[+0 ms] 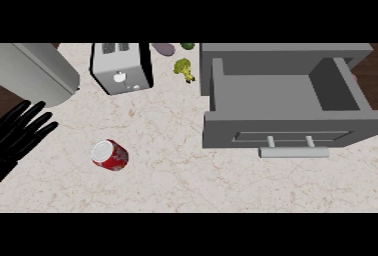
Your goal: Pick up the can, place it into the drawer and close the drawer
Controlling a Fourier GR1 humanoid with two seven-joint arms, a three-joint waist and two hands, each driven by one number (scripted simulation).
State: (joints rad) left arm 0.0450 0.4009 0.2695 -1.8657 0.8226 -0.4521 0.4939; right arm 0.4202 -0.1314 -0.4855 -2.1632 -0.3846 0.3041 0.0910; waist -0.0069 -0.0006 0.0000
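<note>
Red can (111, 155): standing upright on the pale speckled counter (170, 180), well apart from the drawer, untouched.
Grey drawer (284, 107): pulled open at the right, nothing seen inside; bar handle (294, 151) set on its front.
Left hand (22, 132): shown at the left edge, fingers straight and spread, nothing held, near the can but apart from it.
Right hand: not shown.
Toaster (122, 67): placed at the back, beside a grey rounded appliance (33, 72).
Yellow-green vegetable (184, 69): placed between toaster and drawer.

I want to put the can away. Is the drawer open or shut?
Open. The drawer is pulled out from its cabinet, so you can see its bare grey inside, with its handle facing the front.
</note>
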